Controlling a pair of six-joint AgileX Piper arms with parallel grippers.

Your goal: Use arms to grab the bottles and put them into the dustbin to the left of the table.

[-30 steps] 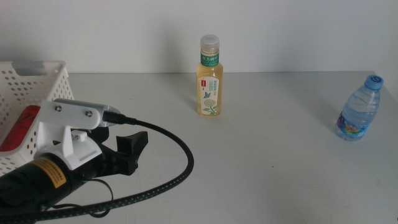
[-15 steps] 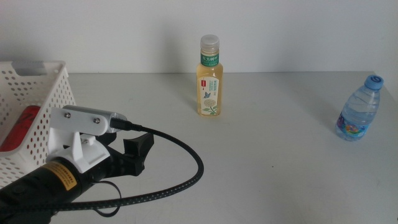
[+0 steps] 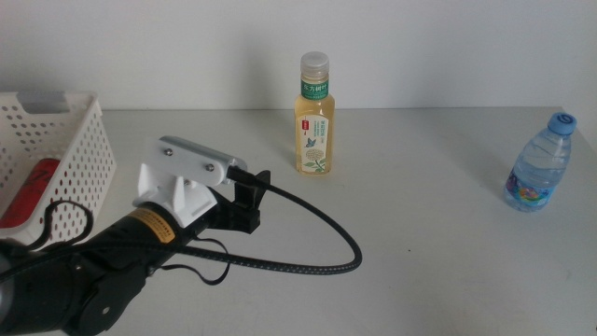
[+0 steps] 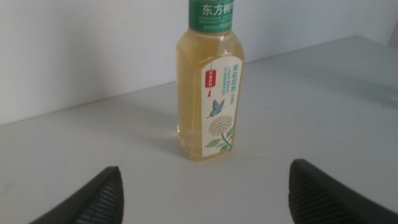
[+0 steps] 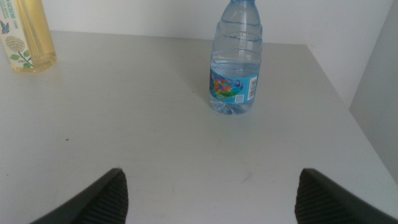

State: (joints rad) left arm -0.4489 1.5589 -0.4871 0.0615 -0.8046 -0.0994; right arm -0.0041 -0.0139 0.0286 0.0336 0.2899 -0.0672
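The pale-yellow tea bottle (image 3: 315, 117) stands upright at the back middle of the table (image 3: 429, 252). My left gripper (image 3: 254, 194) is open and empty, a short way in front and to the left of the bottle. In the left wrist view the bottle (image 4: 208, 93) stands centred beyond the open gripper (image 4: 205, 169). The blue-capped water bottle (image 3: 538, 166) stands at the far right. It also shows in the right wrist view (image 5: 235, 62), ahead of my open, empty right gripper (image 5: 211, 179). The red can (image 3: 28, 189) lies in the white dustbin (image 3: 89, 101) at the left.
A black cable (image 3: 317, 252) loops from the left arm across the table in front of the tea bottle. A white wall runs along the table's back edge. The tea bottle also shows at the edge of the right wrist view (image 5: 25, 34).
My left arm has swung away from the dustbin, forward and to the right, toward the tea bottle. The bottles have not moved.
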